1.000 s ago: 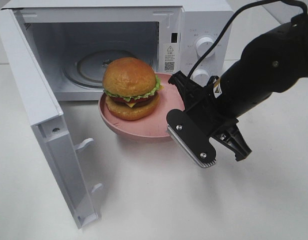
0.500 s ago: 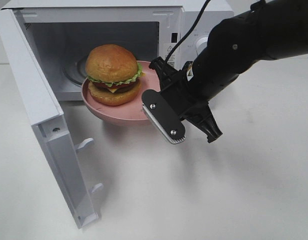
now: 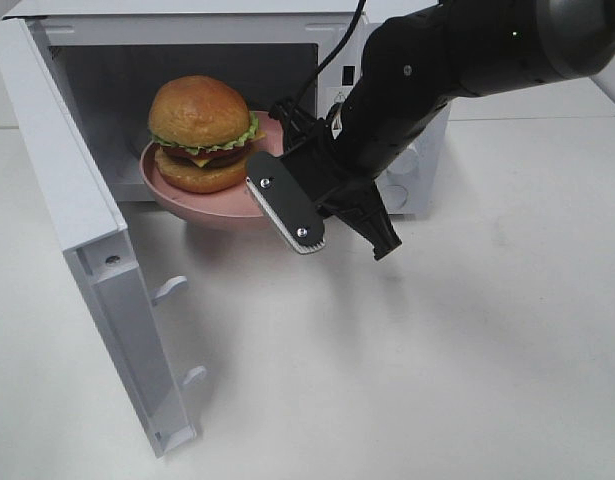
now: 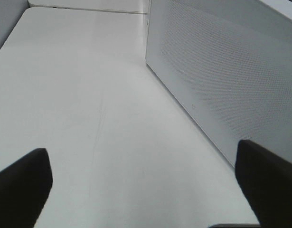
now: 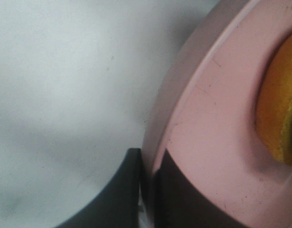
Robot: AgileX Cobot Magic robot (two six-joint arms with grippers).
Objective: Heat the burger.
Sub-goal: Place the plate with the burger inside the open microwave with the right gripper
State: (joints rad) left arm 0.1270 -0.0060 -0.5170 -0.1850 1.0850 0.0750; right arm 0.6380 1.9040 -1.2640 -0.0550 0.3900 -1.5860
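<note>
The burger [image 3: 200, 133], with a tan domed bun, green lettuce and yellow cheese, sits on a round pink plate [image 3: 192, 207]. The plate hangs at the mouth of the open microwave [image 3: 187, 10], partly inside the cavity. My right gripper [image 3: 275, 140] is shut on the plate's right rim. In the right wrist view its dark fingers [image 5: 179, 199] pinch the pink plate [image 5: 207, 128], and the burger's bun [image 5: 281, 114] shows at the edge. My left gripper [image 4: 146, 190] is open with nothing between its fingers, high over the white table beside the microwave's perforated side wall [image 4: 221, 71].
The microwave door [image 3: 77, 230] stands swung wide open to the left, its edge reaching toward the front of the table. The right arm [image 3: 457, 60] covers the microwave's control panel. The white tabletop [image 3: 437, 380] stretches in front and to the right.
The right gripper has carried the plate with the burger left and back, from in front of the microwave to its opening. The left gripper has stayed open.
</note>
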